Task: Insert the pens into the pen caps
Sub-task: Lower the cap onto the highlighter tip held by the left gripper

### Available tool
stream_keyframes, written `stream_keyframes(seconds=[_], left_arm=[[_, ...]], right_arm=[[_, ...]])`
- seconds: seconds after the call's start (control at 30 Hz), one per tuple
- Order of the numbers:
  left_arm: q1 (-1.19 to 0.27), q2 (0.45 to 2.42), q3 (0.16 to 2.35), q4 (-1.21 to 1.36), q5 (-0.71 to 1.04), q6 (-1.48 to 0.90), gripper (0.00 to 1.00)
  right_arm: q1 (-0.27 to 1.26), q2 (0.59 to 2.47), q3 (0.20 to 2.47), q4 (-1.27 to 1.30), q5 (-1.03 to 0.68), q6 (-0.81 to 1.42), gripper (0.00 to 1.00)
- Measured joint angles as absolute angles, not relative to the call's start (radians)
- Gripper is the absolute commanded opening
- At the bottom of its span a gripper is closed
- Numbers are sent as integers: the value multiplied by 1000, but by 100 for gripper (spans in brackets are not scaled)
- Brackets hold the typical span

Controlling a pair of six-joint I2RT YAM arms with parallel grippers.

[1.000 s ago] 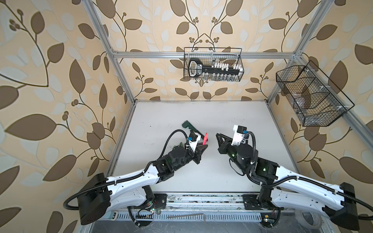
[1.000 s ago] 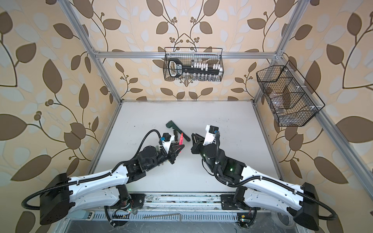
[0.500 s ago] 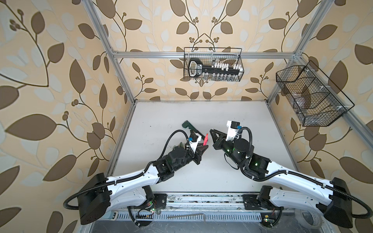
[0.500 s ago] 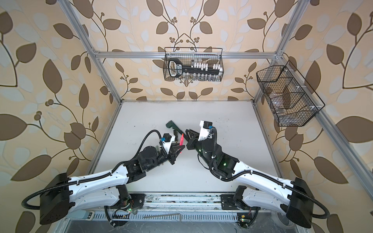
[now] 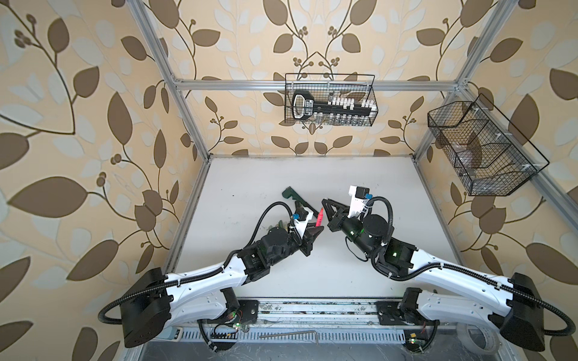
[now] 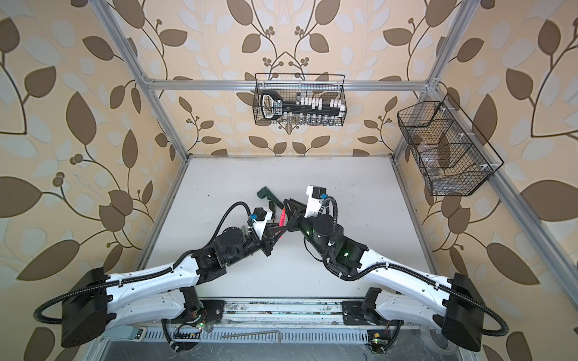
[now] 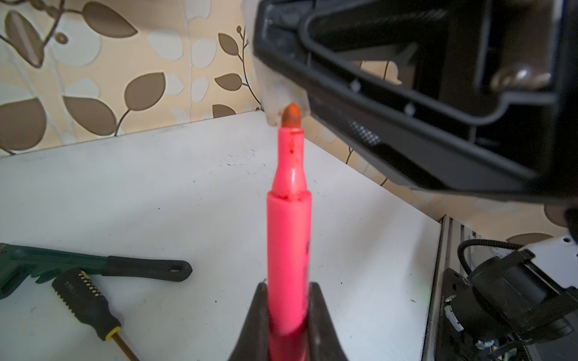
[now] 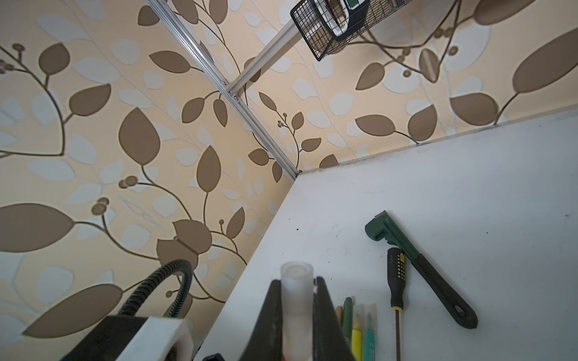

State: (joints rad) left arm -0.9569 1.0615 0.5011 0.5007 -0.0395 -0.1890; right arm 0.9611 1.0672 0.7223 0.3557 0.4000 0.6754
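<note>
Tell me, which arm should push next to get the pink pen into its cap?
Probably right: the left gripper is shut on the neon pink pen, whose tip sits at the pale cap held in the right gripper.

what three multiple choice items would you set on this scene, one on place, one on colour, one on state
1. Where is the wrench? A flat on the table beside the screwdriver; B hanging up; C standing on end.
2. What colour is the pen in the left gripper? A yellow; B teal; C pink.
3. How does that pen meet the cap in the right gripper? A pushed fully in; B tip just at its opening; C far apart.
Answers: 1 A, both lie side by side in the right wrist view. 2 C, the clamped body is pink. 3 B, the left wrist view shows the tip at the cap's rim, body bare.
</note>
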Motion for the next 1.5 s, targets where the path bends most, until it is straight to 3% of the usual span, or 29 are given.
stream_keyframes(seconds=[1.2,1.5], left_arm=[[-963,1059,501,502,-35,-189,0],[-973,1049,485,474,-33,-208,0]], right_arm=[[1006,1063,720,368,427,640,0],[1058,1039,619,444,488,650,0]])
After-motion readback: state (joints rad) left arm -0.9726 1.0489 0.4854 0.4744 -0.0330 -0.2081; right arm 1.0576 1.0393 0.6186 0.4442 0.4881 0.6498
